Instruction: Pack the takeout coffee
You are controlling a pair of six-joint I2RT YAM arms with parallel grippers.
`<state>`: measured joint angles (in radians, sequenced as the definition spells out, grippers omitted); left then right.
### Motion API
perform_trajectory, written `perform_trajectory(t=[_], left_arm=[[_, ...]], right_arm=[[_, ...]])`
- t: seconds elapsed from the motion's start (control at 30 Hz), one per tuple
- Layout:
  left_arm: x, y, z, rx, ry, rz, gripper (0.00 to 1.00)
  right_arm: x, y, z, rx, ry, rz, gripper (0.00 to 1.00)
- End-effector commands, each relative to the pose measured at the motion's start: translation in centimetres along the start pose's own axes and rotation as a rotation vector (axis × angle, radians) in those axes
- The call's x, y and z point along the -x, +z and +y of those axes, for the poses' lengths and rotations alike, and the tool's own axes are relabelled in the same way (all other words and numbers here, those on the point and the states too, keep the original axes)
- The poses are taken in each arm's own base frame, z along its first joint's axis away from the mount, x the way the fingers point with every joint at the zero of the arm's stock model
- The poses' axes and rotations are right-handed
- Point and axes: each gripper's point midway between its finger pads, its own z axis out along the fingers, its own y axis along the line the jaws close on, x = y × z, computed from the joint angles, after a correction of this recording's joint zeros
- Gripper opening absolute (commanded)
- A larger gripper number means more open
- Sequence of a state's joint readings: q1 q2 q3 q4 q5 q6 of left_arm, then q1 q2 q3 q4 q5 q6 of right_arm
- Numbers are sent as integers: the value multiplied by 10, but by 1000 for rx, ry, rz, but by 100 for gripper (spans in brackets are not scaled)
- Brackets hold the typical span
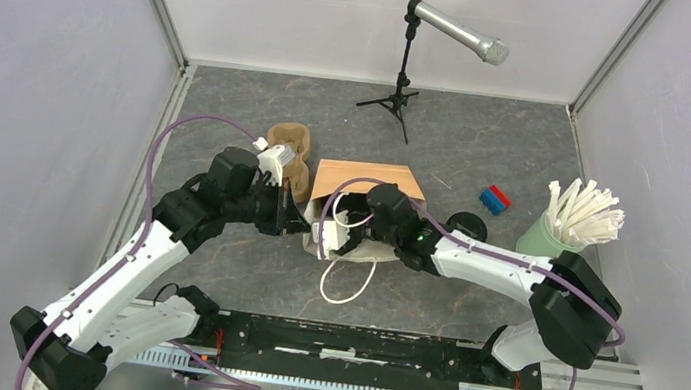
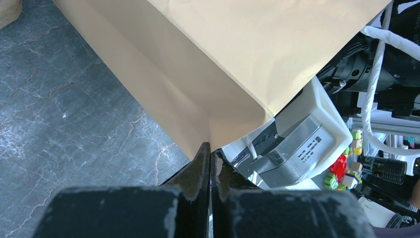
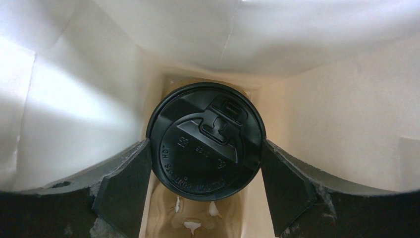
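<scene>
My right claw [image 3: 205,151] is deep inside the paper bag [image 2: 223,59], which lies on its side on the desk [image 1: 231,271]. Its fingers press against both sides of the black lid of a takeout coffee cup [image 3: 205,134], so I judge it clamped on the cup. The cup is near the bag's far end, over what looks like moulded cardboard [image 3: 193,220]. My left claw [image 2: 210,154] has its fingers together, pinching the corner of the bag's mouth to hold it open.

So one coffee is in the bag but not yet let go. Letting go and drawing my arm out are left to do.

I count one coffee cup for certain, one bag, one brown cup carrier [image 1: 289,147] out on the desk, and one green cup of straws [image 1: 545,240]. A round black thing [image 1: 468,225] lies beside the bag. It may be a lid or a second cup; I cannot tell.
</scene>
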<state>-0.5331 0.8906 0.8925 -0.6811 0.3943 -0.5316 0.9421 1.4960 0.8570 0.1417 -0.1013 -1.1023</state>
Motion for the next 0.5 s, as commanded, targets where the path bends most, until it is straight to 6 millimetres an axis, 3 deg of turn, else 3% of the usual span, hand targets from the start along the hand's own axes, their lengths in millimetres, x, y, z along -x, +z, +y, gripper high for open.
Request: perform_trajectory(t=[0.0,0.47], left_arm=[[8,-2,-14,-54,-11,-17,2],[3,-1,-14,-66,-19,-5,2]], right_arm=[[-9,5,-8,-20,-8,26,61],[-23,15,-15,-59,43,69,61]])
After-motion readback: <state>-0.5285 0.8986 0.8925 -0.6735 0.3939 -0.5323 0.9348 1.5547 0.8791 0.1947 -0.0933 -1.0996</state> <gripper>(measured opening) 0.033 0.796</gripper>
